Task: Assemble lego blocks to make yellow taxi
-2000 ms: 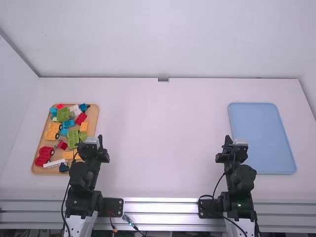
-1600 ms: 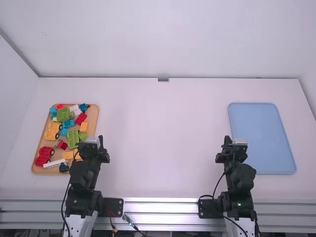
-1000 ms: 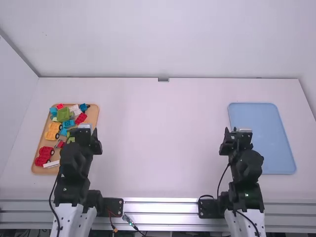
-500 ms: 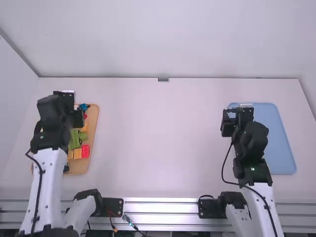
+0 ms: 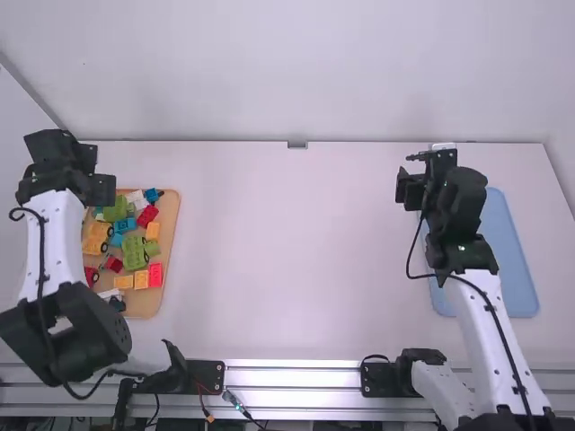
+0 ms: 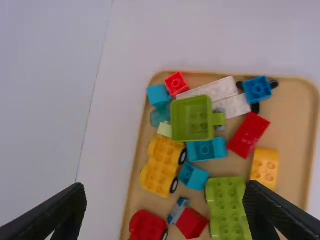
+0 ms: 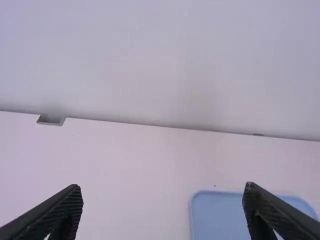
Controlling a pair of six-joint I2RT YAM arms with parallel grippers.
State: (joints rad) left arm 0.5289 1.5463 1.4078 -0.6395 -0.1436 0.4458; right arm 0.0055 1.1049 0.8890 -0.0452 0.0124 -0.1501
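My left gripper (image 5: 61,162) is above the far left of the table, beside the brick tray. In the left wrist view that gripper (image 6: 164,189) is open, its fingers wide apart with nothing between them. A yellow wheeled base (image 6: 162,165) and a yellow brick (image 6: 265,167) lie in the tray. Two more yellow bricks, one (image 5: 123,282) beside the other (image 5: 141,280), sit near its front, next to a red brick (image 5: 155,275). Over the blue tray's left side is my right gripper (image 5: 427,175); in the right wrist view this gripper (image 7: 162,189) is open and holds nothing.
The tan tray (image 5: 171,215) also carries red, green, blue and white pieces, among them a green bin piece (image 6: 192,119) and a green wheeled base (image 6: 227,207). A flat blue tray (image 5: 517,269) lies at the table's right. Walls rise behind the table and at its left.
Both arms have risen and extended from their folded poses. The left gripper has moved away from the camera and left, past the tray; the right one has moved up the picture. The bricks have stayed put.
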